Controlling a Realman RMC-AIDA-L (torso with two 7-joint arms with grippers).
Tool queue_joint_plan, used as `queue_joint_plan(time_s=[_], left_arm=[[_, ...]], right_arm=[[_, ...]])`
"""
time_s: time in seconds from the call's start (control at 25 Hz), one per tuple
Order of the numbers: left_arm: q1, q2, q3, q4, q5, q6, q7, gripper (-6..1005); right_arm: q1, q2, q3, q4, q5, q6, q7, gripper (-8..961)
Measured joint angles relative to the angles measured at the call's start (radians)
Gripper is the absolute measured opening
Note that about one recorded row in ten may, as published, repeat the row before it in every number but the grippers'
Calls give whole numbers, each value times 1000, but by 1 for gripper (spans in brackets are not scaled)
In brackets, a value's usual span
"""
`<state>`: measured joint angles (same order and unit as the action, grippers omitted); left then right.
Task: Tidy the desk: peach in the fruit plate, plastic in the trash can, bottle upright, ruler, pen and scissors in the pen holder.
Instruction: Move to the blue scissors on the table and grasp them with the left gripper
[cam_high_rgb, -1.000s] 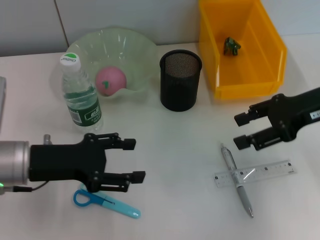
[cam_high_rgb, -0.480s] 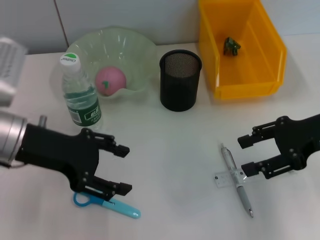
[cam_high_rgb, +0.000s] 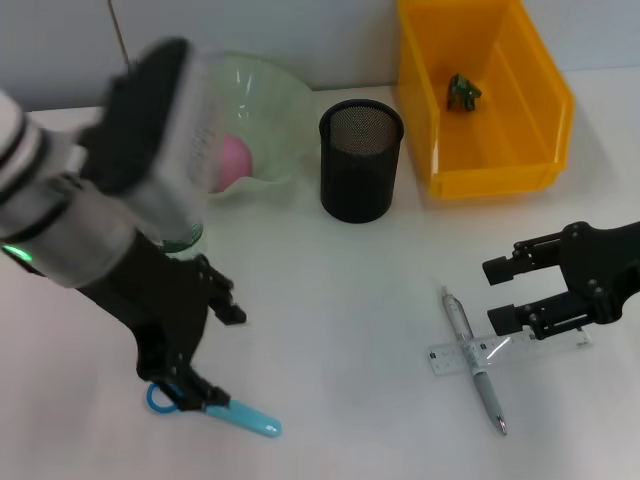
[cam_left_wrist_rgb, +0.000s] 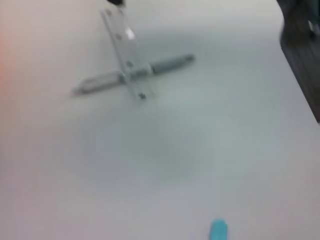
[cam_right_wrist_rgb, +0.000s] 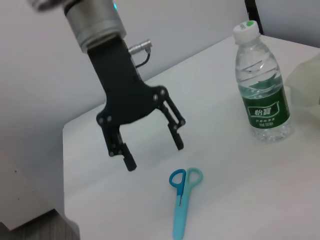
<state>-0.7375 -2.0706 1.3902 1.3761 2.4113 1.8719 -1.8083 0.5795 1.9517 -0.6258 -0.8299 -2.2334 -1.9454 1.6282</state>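
Scissors (cam_high_rgb: 215, 407) lie under the spread-fingered left gripper (cam_high_rgb: 216, 350); right gripper (cam_high_rgb: 506, 293), fingers apart, beside ruler (cam_high_rgb: 505, 347).

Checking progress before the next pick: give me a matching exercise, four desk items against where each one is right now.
Items:
1. peach
2. plastic scrap
3. scissors
4. pen

Places:
A. in the yellow bin
B. on the desk under the left end effector
C. in the green fruit plate
D. lying crossed with the ruler near the right end effector

Pairs: 1-C, 2-A, 3-B, 4-D
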Motion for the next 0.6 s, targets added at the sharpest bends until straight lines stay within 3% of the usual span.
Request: queue_joint_plan(time_s=[0.2, 0.6], left_arm=[[-48, -7, 137, 19, 79, -19, 2, 806], [-35, -8, 211, -23, 50, -25, 29, 806]], right_arm=[[4, -1, 0, 0, 2, 0, 6, 738], [7, -2, -10, 21, 3, 8, -21, 738]])
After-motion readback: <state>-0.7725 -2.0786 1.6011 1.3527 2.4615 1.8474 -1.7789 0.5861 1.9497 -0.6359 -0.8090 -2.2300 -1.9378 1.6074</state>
